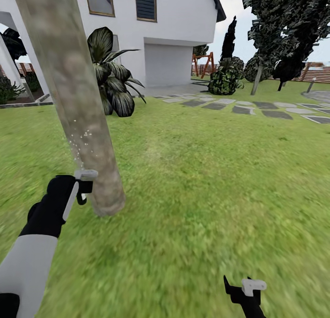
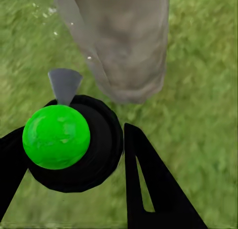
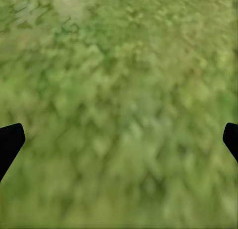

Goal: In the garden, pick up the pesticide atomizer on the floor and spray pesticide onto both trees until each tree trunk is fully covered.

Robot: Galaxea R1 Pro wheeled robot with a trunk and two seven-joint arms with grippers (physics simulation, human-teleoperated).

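Spraying under way in the garden: left gripper [image 1: 82, 188] clamped around the pesticide atomizer [image 2: 57, 136], fingers [image 2: 148, 189] closed on the black body with its bright green cap, grey nozzle [image 2: 64, 84] aimed at the tree trunk [image 1: 68, 88] just beside it. White droplets [image 1: 80, 141] hanging against the pale mottled bark above the nozzle, low on the leaning column, near where it meets the lawn [image 1: 206, 180]. Right gripper [image 1: 245, 290] idle low over the grass, fingertips [image 3: 10, 142] spread wide at the edges of the wrist view, holding nothing. White house [image 1: 174, 29], broad-leaved plant [image 1: 114, 79] and stepping stones [image 1: 243, 108] behind; dark trees [image 1: 284, 29] off to the right.

Apparently mid-way through the first trunk, with coverage impossible to gauge from the bark alone. Next move likely calls for sweeping the nozzle up and around the trunk while keeping it close and pointed at the bark, then a drive to the second thick-trunked tree, not identifiable here.
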